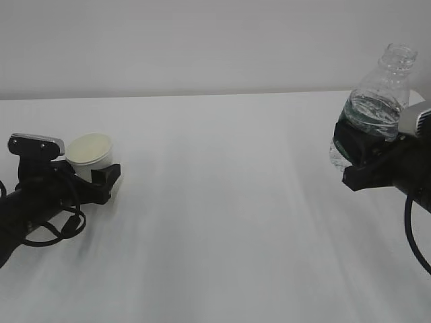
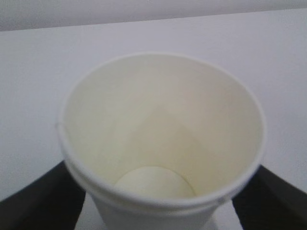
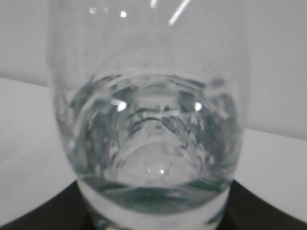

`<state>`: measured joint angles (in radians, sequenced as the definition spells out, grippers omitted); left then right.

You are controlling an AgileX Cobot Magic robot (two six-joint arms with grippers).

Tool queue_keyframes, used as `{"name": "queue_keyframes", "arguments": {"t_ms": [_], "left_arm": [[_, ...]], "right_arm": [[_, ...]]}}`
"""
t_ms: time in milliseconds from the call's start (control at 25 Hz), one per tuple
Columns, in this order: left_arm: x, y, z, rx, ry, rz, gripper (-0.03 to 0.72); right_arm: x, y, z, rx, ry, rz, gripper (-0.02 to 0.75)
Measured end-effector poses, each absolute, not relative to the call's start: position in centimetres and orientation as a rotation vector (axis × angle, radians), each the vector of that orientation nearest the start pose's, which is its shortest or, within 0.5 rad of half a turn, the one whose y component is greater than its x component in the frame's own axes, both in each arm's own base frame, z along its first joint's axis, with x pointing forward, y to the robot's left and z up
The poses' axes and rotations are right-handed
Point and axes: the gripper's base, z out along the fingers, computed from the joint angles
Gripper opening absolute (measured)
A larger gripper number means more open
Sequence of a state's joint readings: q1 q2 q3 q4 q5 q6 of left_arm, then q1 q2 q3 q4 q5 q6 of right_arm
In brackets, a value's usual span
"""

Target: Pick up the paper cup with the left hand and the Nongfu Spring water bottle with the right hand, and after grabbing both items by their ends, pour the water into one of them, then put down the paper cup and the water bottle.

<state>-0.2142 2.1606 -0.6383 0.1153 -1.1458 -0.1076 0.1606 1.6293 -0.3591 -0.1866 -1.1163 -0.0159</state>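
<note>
Left hand [image 1: 101, 176]: paper cup [image 1: 89, 153] being bracketed, grasp unclear | right hand [image 1: 360, 156]: Nongfu Spring water bottle [image 1: 376, 101] being clenched aloft, far right | risk: water [image 3: 153, 139] being spilled if tilted before cup is brought beneath.

The table [image 1: 222, 202] served as the landmark. At its far left stood the cup [image 1: 89, 152], upright, between the fingers of the left gripper [image 1: 94, 176], whose arm [image 1: 34, 208] ran back off the table's left edge. At the far right, well apart from the cup, the bottle [image 1: 377, 101] was held above the table by the right gripper [image 1: 363, 158], neck uppermost and tilted slightly. Water [image 3: 153, 143] lay in the bottle's lower part.
</note>
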Motion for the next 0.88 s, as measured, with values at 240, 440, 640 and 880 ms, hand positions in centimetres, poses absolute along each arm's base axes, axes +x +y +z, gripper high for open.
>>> {"name": "queue_keyframes", "arguments": {"t_ms": [240, 440, 640, 880], "left_arm": [[32.39, -7.86, 6.53, 0.197, 1.854, -0.277, 0.691], [32.87, -7.94, 6.52, 0.194, 1.843, -0.276, 0.691], [32.92, -7.95, 6.19, 0.194, 1.851, -0.276, 0.690], [32.92, -7.95, 6.19, 0.194, 1.851, -0.276, 0.648]], "right_arm": [[25.39, 5.66, 17.21, -0.341, 1.611, 0.186, 0.352], [25.39, 5.66, 17.21, -0.341, 1.611, 0.186, 0.352], [25.39, 5.66, 17.21, -0.341, 1.611, 0.186, 0.352], [25.39, 5.66, 17.21, -0.341, 1.611, 0.186, 0.352]]}}
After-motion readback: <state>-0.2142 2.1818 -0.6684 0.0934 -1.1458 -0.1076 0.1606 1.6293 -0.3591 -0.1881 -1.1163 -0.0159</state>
